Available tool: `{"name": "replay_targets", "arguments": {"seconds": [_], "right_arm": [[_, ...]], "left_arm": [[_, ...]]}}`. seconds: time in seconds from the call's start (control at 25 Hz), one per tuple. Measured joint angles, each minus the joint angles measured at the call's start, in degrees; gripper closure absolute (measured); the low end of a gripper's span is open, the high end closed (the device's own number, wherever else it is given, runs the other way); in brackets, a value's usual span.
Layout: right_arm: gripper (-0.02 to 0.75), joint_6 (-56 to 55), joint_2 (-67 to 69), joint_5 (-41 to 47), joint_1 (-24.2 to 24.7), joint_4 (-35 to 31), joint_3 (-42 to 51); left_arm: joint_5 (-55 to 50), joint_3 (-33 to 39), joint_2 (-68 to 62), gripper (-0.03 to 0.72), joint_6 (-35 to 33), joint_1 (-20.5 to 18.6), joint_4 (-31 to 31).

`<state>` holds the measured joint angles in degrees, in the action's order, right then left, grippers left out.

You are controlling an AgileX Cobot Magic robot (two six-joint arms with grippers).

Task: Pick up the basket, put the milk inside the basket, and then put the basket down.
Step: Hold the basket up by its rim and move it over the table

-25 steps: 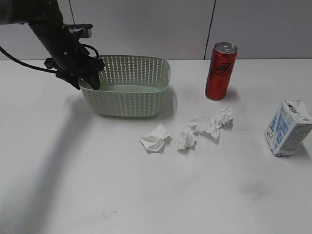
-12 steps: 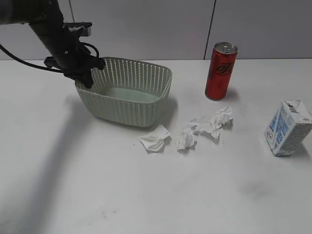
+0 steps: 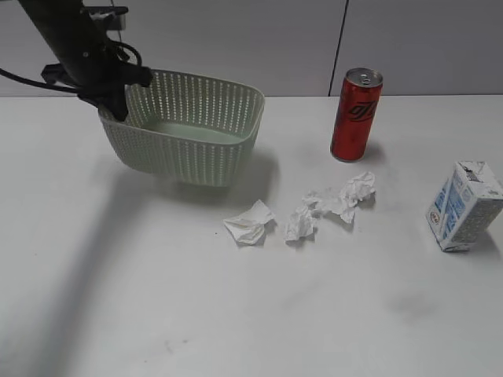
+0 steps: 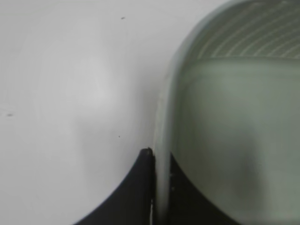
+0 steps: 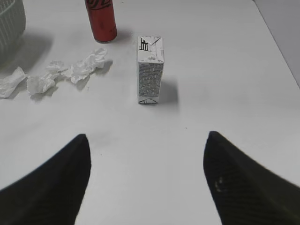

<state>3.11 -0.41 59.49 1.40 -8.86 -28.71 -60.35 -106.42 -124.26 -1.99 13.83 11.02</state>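
Gripping sage perforated basket (image 3: 189, 137) rim (tilted, airborne), left claw (image 3: 118, 94) clamped, right claw (image 5: 147, 178) wide open.

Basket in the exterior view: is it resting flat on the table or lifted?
Lifted and tilted. The left tool grips the basket by its left rim, and a shadow lies on the table beneath it.

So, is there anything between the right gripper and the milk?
No. In the right wrist view, only bare table separates the open right gripper from the milk.
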Motion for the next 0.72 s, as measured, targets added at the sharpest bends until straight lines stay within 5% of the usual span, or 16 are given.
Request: {"name": "replay_targets", "arguments": {"seconds": [0.72], "right_arm": [[0.171,0.00,0.00,0.00,0.00,0.00,0.00]], "left_arm": [[-9.59,0.00,11.57,0.703,3.75,0.00,4.49]]}}
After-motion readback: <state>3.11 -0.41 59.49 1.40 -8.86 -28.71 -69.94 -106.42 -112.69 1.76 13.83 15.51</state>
